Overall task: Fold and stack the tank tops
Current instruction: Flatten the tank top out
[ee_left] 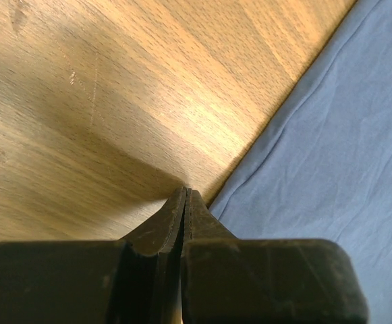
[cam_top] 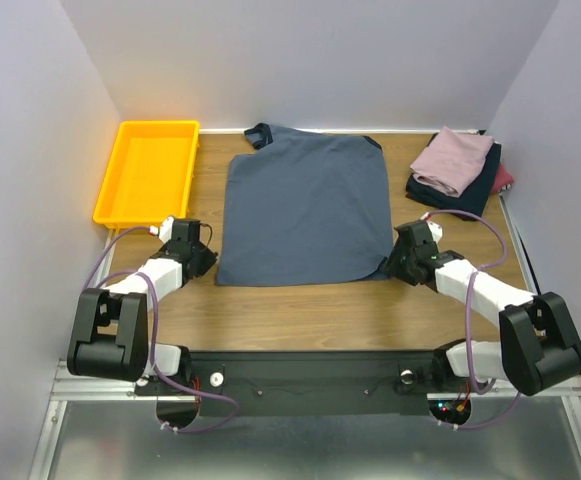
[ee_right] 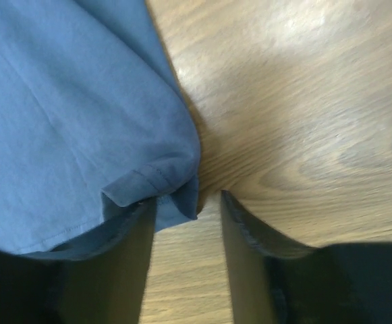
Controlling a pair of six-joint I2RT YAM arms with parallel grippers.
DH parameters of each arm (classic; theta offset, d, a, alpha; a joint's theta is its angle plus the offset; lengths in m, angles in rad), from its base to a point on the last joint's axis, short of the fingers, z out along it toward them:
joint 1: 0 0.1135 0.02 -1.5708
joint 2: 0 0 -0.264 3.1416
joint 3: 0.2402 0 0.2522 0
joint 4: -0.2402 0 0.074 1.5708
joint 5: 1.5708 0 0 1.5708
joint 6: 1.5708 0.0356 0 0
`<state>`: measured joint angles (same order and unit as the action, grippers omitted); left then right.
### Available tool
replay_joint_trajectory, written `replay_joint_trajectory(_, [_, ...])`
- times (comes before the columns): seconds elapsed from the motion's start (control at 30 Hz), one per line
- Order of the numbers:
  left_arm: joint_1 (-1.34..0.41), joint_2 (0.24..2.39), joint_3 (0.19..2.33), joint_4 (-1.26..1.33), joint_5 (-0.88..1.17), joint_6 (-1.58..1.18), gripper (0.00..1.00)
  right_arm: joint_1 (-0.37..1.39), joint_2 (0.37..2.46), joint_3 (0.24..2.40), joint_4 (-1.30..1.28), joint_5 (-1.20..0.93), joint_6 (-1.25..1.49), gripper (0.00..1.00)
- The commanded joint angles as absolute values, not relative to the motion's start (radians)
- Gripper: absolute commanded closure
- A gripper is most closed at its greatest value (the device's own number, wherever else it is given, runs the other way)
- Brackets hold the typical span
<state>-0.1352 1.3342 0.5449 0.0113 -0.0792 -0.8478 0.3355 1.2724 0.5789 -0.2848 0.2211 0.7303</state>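
A slate-blue tank top (cam_top: 305, 205) lies spread flat on the middle of the wooden table, neckline toward the back. My left gripper (cam_top: 206, 262) rests at its near left corner; in the left wrist view the gripper (ee_left: 186, 192) is shut with nothing between its jaws, just beside the cloth's edge (ee_left: 330, 148). At the near right corner my right gripper (cam_top: 394, 266) stands open (ee_right: 186, 200), and the hemmed corner of the top (ee_right: 148, 179) droops over its left finger. A folded mauve-pink top (cam_top: 452, 160) lies on a navy one (cam_top: 470, 195), with a maroon one (cam_top: 505, 178) beside them.
A yellow plastic tray (cam_top: 148, 172) sits at the back left of the table. The stack of folded tops occupies the back right corner. Grey walls close in the table on the left, back and right.
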Motion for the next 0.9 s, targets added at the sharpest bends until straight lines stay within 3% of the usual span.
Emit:
replay_joint_trajectory(0.0, [-0.132, 1.347, 0.548, 0.037, -0.075, -0.847, 0.91, 0.345, 1.252, 0.641, -0.284, 0.301, 0.698, 0.55])
replay_joint_trajectory(0.07, [-0.13, 1.348, 0.548, 0.043, -0.066, -0.841, 0.91, 0.345, 1.227, 0.655, -0.327, 0.343, 0.686, 0.63])
replay_joint_trajectory(0.13, [-0.13, 1.344, 0.548, 0.052, -0.052, -0.83, 0.91, 0.347, 1.213, 0.655, -0.336, 0.365, 0.677, 0.64])
replay_joint_trajectory(0.23, [-0.13, 1.327, 0.542, 0.078, -0.017, -0.816, 0.87, 0.345, 1.227, 0.66, -0.344, 0.394, 0.661, 0.73])
replay_joint_trajectory(0.37, [-0.132, 1.289, 0.523, 0.09, -0.002, -0.808, 0.8, 0.345, 1.258, 0.681, -0.359, 0.439, 0.631, 0.94])
replay_joint_trajectory(0.4, [-0.13, 1.27, 0.52, 0.094, 0.026, -0.805, 0.78, 0.345, 1.261, 0.692, -0.377, 0.471, 0.624, 0.95])
replay_joint_trajectory(0.5, [-0.132, 1.24, 0.509, 0.101, 0.066, -0.804, 0.75, 0.345, 1.258, 0.733, -0.403, 0.431, 0.609, 0.92])
replay_joint_trajectory(0.63, [-0.144, 1.184, 0.512, 0.135, 0.146, -0.789, 0.74, 0.345, 1.279, 0.732, -0.405, 0.332, 0.63, 0.76])
replay_joint_trajectory(0.87, [-0.187, 1.2, 0.552, 0.135, 0.173, -0.781, 0.75, 0.419, 1.319, 0.684, -0.368, 0.305, 0.707, 0.69])
